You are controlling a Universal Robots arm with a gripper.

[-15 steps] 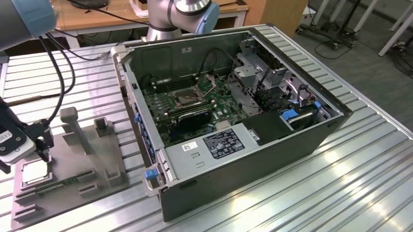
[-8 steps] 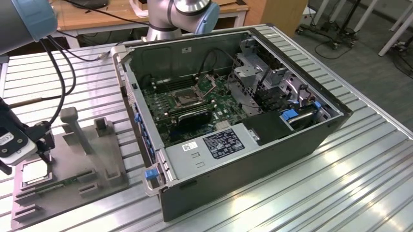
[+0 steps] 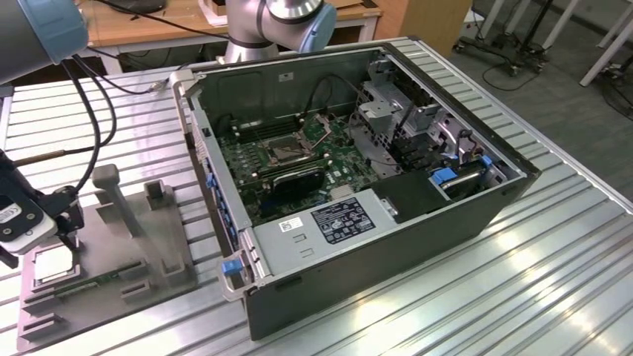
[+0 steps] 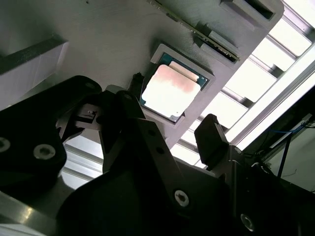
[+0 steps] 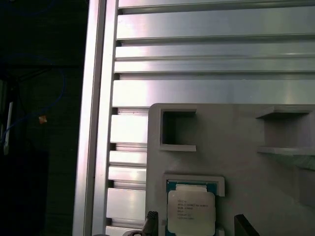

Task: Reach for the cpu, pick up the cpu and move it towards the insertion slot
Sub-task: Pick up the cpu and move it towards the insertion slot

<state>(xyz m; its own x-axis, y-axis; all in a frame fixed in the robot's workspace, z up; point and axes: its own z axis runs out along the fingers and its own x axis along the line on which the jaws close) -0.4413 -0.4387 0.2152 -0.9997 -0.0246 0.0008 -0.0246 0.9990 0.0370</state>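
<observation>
The cpu (image 3: 53, 265) is a small silvery square chip lying flat in a square recess of the grey fixture (image 3: 148, 252), at the exterior view's left. My gripper (image 3: 59, 233) hangs just above it, open. In both wrist views the cpu (image 4: 170, 91) (image 5: 191, 211) lies untouched in its recess, with one dark finger (image 4: 212, 137) (image 5: 244, 225) on each side of it. The insertion slot (image 3: 286, 152) is a silver-framed socket with a dark centre on the green board inside the open computer case (image 3: 396, 245).
The fixture carries upright grey posts (image 3: 114, 196) and a narrow green circuit strip (image 3: 94, 282) beside the cpu. The case's side wall (image 3: 203, 148) rises between fixture and socket. Black cables (image 3: 89, 111) trail from the arm. Everything rests on a ribbed metal table (image 3: 514, 297).
</observation>
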